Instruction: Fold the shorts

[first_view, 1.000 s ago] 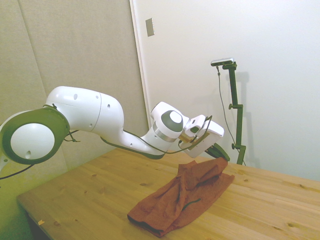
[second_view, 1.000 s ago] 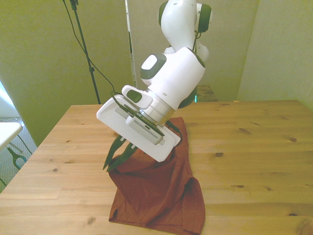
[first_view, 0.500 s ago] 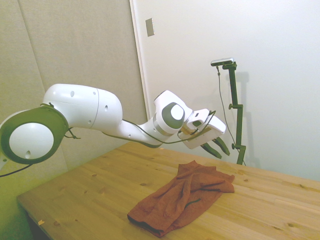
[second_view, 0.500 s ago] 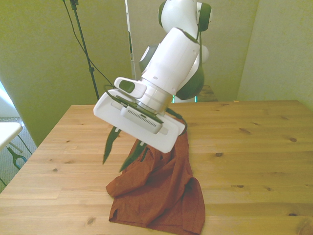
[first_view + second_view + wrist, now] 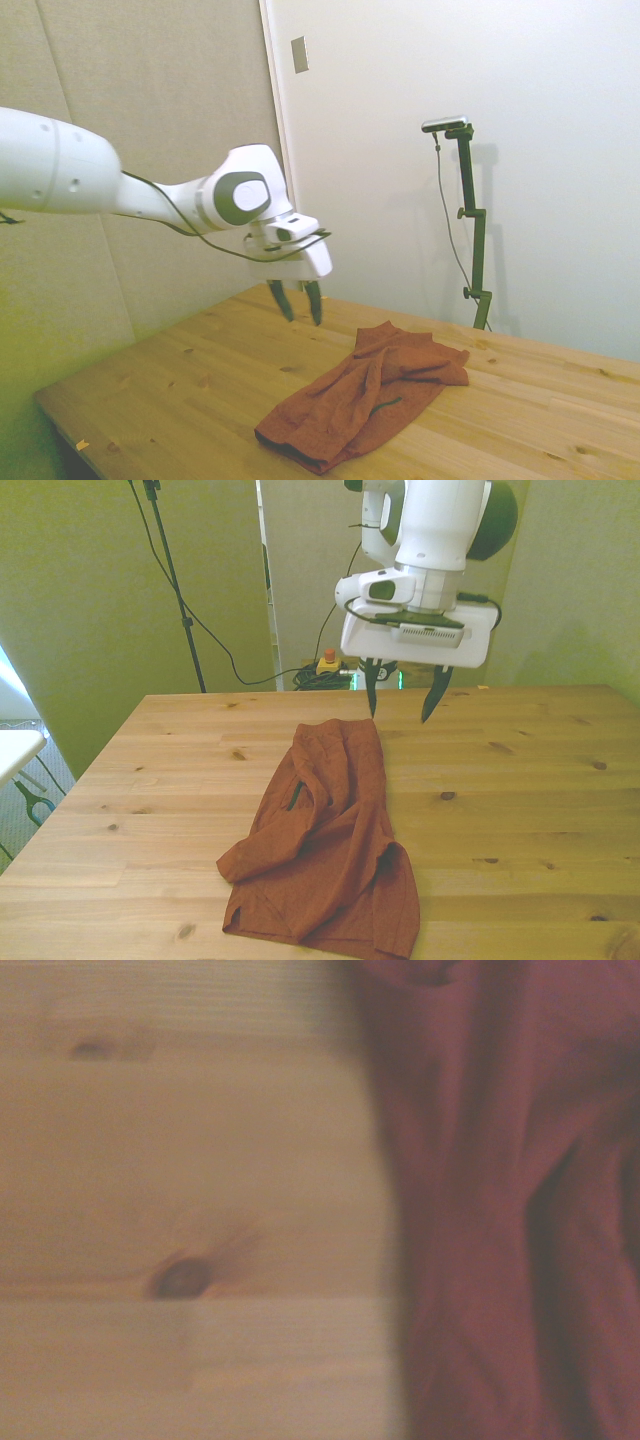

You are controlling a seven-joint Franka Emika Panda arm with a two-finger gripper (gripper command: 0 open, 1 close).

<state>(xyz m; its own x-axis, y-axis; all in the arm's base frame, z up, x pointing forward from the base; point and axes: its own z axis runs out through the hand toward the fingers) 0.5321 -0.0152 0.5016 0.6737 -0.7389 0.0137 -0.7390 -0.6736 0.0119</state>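
- Front view: the gripper [image 5: 403, 693] is held open and empty above the table [image 5: 520, 810].
- The shorts [image 5: 325, 845] are seen crumpled at its 7 o'clock.

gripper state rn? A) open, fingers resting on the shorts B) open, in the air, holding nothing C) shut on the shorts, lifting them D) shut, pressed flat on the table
B: the gripper hangs above the table with its two fingers apart and nothing between them; the shorts lie crumpled on the wood, clear of it in the side view.
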